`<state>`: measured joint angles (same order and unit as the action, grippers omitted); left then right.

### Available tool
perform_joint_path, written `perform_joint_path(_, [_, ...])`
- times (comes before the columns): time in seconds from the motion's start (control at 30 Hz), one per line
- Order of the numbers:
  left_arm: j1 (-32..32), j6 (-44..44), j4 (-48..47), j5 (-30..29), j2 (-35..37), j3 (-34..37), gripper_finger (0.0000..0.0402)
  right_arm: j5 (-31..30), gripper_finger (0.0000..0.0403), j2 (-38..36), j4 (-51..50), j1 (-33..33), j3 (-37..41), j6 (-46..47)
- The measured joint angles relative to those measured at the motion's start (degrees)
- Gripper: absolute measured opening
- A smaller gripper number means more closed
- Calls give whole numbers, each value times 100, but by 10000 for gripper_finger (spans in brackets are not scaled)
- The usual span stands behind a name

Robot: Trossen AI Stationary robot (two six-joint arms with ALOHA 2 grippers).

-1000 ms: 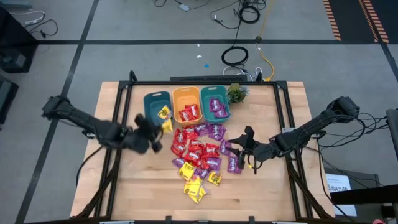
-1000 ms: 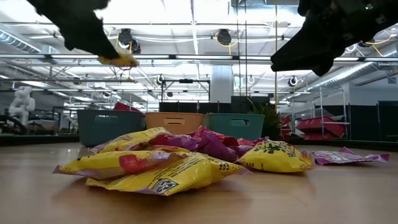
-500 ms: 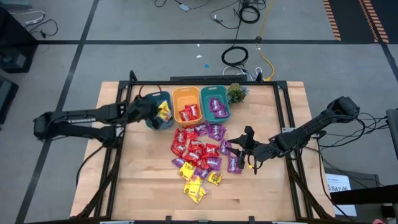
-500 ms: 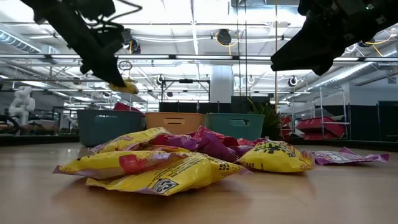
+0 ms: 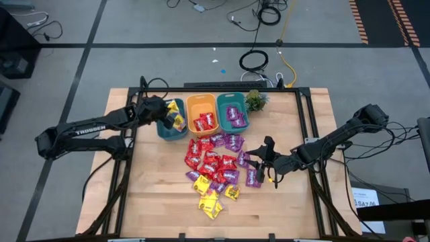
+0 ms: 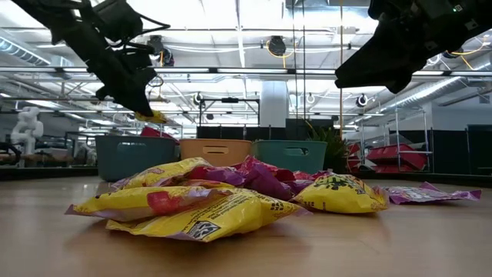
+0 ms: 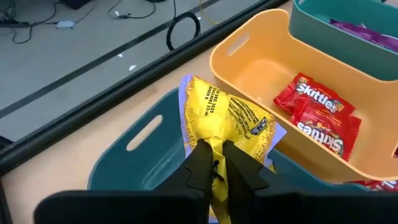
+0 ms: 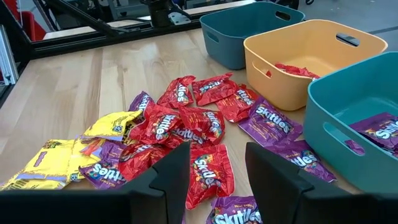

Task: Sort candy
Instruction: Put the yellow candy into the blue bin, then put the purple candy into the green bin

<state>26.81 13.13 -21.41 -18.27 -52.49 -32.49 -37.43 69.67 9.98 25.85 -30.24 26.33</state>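
Left gripper (image 7: 216, 163) pinching yellow candy packet (image 7: 225, 119) over left teal bin (image 7: 134, 163); right gripper (image 8: 216, 169) fingers apart above candy pile (image 8: 180, 134)

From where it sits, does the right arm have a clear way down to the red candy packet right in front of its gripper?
Probably yes. The right gripper hangs open above the pile's right side, and a red candy packet lies flat between its fingers, uncovered. The left gripper is far off at the teal bin.
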Motion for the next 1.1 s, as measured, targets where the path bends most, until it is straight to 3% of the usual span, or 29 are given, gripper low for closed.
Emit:
perform_joint_path(0.4, [-2,5,140,307,1,0,39,0,146,0,0,0,0,0])
perform_joint_path(0.73, [-2,151,143,67,2,0,131,4,146,0,0,1,0,0])
perform_joint_path(1.0, [-7,170,139,159,2,-32,140,4,146,0,0,2,0,0])
perform_joint_path(1.1, [-51,555,147,571,24,-72,140,4,146,0,2,2,0,0])
